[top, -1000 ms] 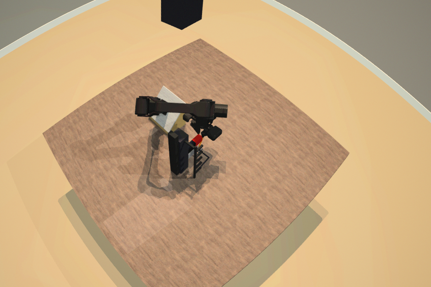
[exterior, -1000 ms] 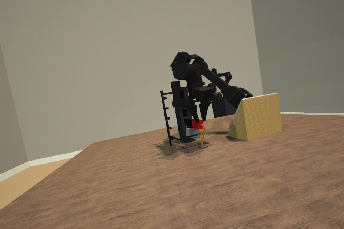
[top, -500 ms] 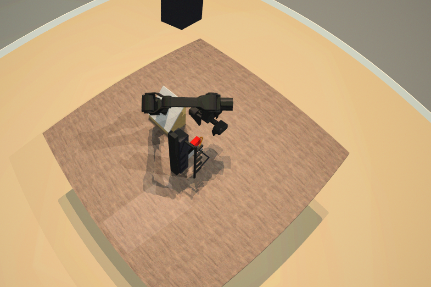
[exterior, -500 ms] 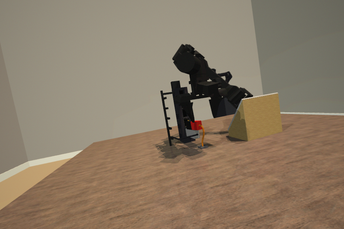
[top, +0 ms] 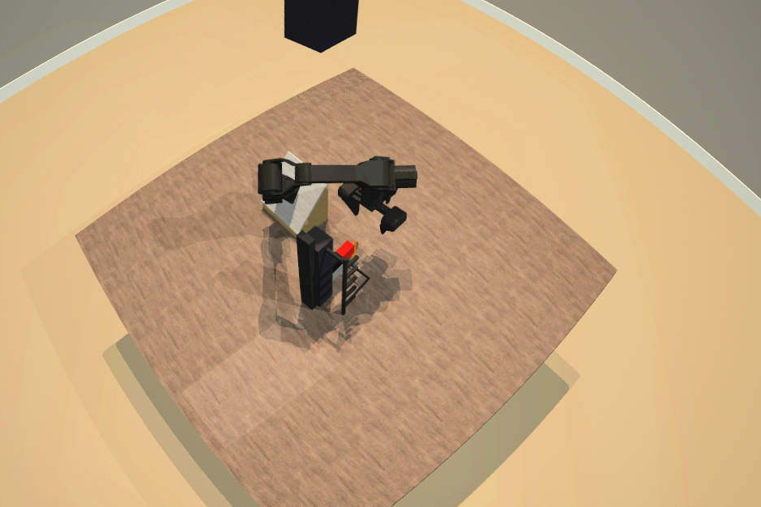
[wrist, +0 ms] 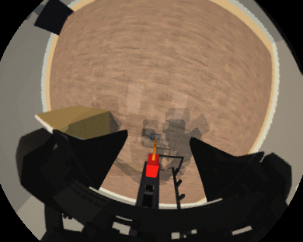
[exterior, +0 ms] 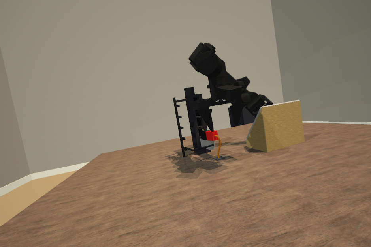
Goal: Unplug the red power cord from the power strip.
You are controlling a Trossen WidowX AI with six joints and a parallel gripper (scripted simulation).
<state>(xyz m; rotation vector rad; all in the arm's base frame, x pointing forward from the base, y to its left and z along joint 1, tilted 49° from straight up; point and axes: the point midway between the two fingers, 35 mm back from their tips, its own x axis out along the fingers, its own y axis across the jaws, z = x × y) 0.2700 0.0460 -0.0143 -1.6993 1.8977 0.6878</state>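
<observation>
The red plug (exterior: 211, 135) sits at the foot of the upright black power strip (exterior: 193, 116), on the side facing the wedge block (exterior: 276, 125), with its orange cord (exterior: 219, 148) arching down to a small anchor on the table (exterior: 191, 203). Whether its prongs are fully out of the socket cannot be told from these views.

The gripper (wrist: 157, 158) hangs above the plug with its fingers spread wide and nothing between them. By my judgement the release is under way; what remains is to back away toward twelve o'clock in the top view, keeping off the strip and the rack (exterior: 178, 125) beside it.

The top view shows the gripper (top: 372, 212) standing off at one o'clock from the plug (top: 347, 249), apart from it. The exterior view suggests one fingertip just above the plug, perhaps only overlapping it. The wrist view alone shows the gap between the fingers framing the plug (wrist: 153, 169).
</observation>
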